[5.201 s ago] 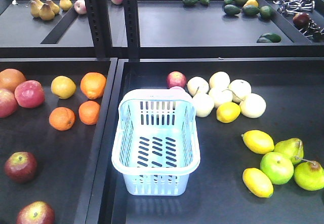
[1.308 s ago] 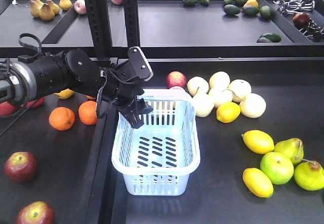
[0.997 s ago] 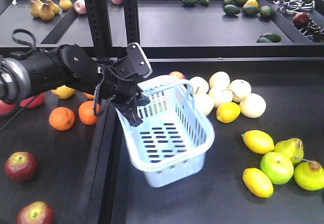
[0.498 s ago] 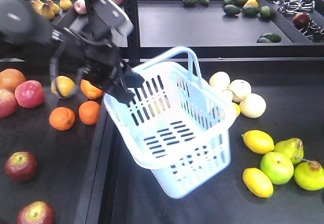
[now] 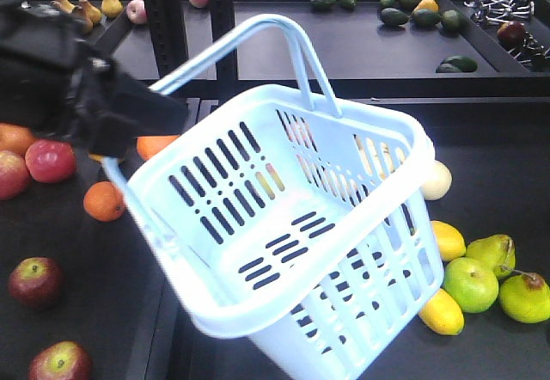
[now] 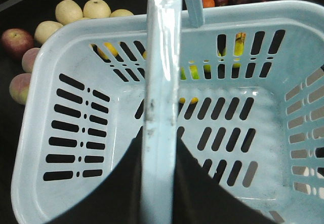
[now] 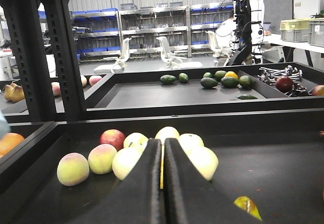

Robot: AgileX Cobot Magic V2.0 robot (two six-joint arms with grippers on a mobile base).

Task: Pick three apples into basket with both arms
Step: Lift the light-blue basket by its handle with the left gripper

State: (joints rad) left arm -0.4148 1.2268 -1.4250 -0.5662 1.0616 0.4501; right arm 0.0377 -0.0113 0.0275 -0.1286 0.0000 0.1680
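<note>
The pale blue basket hangs tilted in the air, close to the front camera and empty inside. My left gripper is shut on one of its hoop handles; in the front view the arm shows as a blurred black mass, with the gripper partway along the handle. Two dark red apples lie in the left tray. Another red apple lies by the pale fruits. My right gripper is shut on nothing, low over the right tray, pointing at the pale fruits.
Oranges and red fruits lie in the left tray. Lemons, a green apple and pears lie at the right. Pale round fruits and peaches lie ahead of the right gripper. Black rack posts stand behind.
The left arm reached in, shut on the basket's handle and lifted it off the tray; the basket now swings tilted and much nearer the camera.
</note>
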